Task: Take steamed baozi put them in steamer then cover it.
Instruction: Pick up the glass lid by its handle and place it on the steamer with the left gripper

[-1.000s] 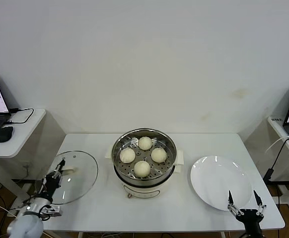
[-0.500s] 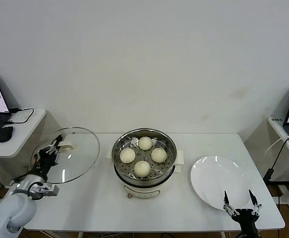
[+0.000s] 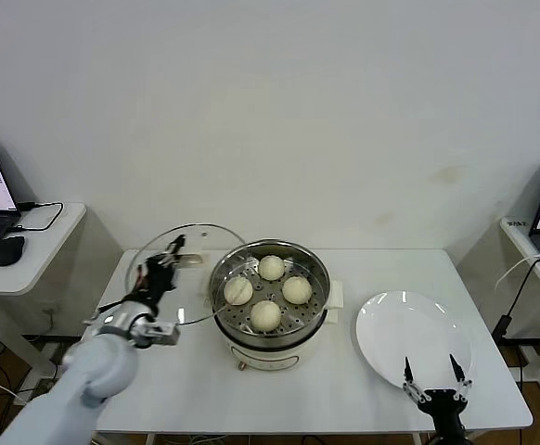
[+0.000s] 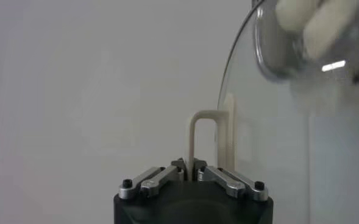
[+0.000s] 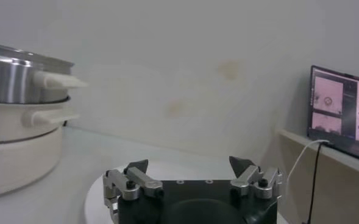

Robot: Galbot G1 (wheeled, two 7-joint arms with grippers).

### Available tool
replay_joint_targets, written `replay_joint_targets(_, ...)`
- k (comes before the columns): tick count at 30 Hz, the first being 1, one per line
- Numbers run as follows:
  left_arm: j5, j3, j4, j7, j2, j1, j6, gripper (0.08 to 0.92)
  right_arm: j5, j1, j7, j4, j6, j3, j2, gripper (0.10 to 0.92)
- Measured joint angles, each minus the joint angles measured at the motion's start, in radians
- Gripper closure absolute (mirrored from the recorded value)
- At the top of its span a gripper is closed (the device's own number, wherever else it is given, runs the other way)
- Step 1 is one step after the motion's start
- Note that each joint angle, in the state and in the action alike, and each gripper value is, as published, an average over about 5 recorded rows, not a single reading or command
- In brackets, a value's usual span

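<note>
Head view, steamer point(image 3: 270, 301): stands mid-table on its cream-white base, uncovered, perforated tray visible inside.
Head view, steamed baozi point(image 3: 268, 292): four buns sit on the tray in a diamond, one far, one near, one left, one right.
Head view, cover point(image 3: 185, 273): glass lid held tilted in the air just left of the steamer, its right rim overlapping the pot's left part in view; contact between them cannot be told.
Head view, left gripper point(image 3: 165, 262): raised over the table's left part, fingers pressed together on the cover's cream-white handle.
Head view, right gripper point(image 3: 433, 380): low at the near right edge of the table, fingers spread wide, nothing between them, over the near rim of the white plate point(image 3: 395, 329).
Head view, table point(image 3: 344, 389): white top; plate lies right of the steamer, apart from it.
Left wrist view, left gripper point(image 4: 192, 171): fingers pinch the cream loop of the handle point(image 4: 205, 137); the cover's glass point(image 4: 277, 152) fills the side beyond it.
Right wrist view, right gripper point(image 5: 190, 165): both fingertips stand well apart and empty.
Right wrist view, steamer point(image 5: 14, 76): steel wall and cream side handle appear off to one side, apart from the gripper.
Right wrist view, laptop point(image 5: 344, 109): screen lit, on a side desk in the background.
</note>
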Motion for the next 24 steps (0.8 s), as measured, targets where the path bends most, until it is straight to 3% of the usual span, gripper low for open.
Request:
replay_joint_targets(12, 0.114, 0.210, 0.039, 0.085, -0.143, -0.157, 0.094, 0.853, -0.061, 0.020, 0.005, -0.026, 0.002, -0.023, 0.010, 0.203)
replay_joint_targets(24, 0.202, 0.306, 0.091, 0.109, -0.245, -0.193, 0.115, 0.853, -0.073, 0.015, 0.005, -0.024, -0.002, -0.030, 0.013, 0.203)
